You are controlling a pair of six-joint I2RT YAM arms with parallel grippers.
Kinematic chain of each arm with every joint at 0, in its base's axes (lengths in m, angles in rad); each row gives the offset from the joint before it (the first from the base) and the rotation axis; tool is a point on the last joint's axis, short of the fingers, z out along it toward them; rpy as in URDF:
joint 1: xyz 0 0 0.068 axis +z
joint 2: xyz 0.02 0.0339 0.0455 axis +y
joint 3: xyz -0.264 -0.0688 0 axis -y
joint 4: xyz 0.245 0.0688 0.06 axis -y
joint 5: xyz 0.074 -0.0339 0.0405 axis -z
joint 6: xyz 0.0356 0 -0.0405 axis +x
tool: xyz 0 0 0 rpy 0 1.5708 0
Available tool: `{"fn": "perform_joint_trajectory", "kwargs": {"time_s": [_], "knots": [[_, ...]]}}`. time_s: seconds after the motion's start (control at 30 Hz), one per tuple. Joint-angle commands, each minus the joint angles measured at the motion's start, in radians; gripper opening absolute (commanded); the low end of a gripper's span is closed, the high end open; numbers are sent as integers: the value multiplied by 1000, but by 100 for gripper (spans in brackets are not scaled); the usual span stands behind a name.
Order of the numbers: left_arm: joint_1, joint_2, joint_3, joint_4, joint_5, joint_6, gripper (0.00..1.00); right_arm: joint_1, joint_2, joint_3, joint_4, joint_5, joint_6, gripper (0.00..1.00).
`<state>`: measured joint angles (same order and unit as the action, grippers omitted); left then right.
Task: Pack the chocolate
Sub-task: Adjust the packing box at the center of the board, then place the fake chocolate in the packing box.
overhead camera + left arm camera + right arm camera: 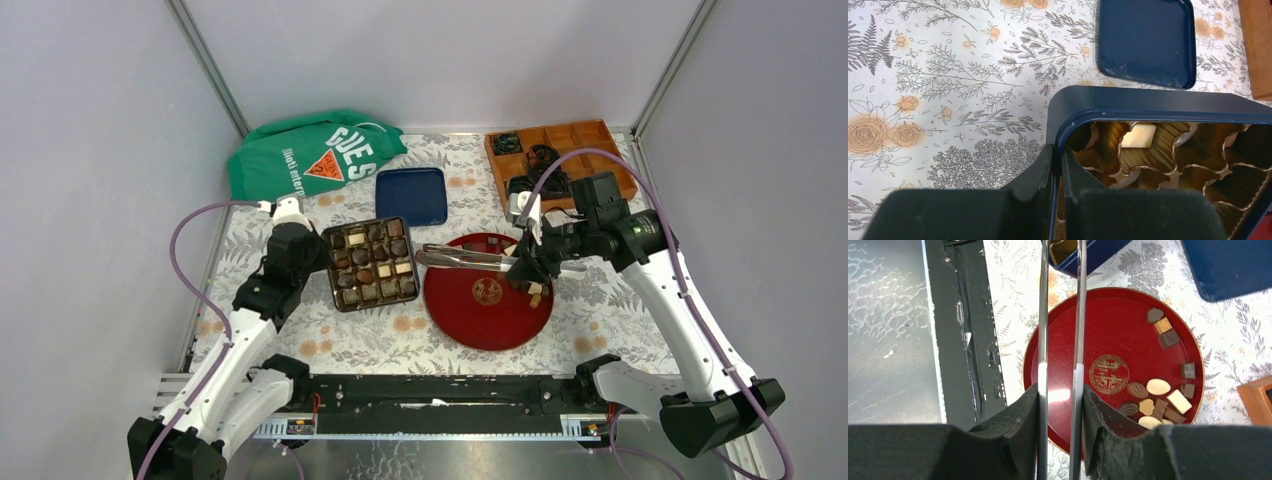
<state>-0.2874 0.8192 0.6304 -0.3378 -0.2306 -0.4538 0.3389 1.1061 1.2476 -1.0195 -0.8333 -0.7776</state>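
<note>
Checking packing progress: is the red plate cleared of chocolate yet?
No, several chocolate pieces lie on the red plate, mostly toward its right side in the right wrist view.

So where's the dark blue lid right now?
In the top view, the dark blue lid lies flat just beyond the chocolate box, between the green bag and the wooden tray.

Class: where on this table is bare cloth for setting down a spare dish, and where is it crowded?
Free: cloth between chocolate box and black rail; between blue lid and wooden tray. Crowded: centre, where box, tongs and red plate meet.
</note>
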Motion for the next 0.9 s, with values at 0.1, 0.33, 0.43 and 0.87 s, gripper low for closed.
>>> {"fn": "perform_joint_trajectory", "kwargs": {"time_s": [0.1, 0.33, 0.43, 0.87], "knots": [[-10, -42, -11, 159, -17, -16, 0, 113, 26, 79, -42, -5, -89, 0], [-24, -130, -57, 236, -13, 34, 0, 207, 95, 118, -66, 42, -141, 0], [-25, -156, -72, 260, -15, 53, 0, 247, 114, 116, -55, 85, -146, 0], [-27, 39, 32, 65, -39, -52, 0, 369, 196, 95, 65, 307, -57, 0]]}}
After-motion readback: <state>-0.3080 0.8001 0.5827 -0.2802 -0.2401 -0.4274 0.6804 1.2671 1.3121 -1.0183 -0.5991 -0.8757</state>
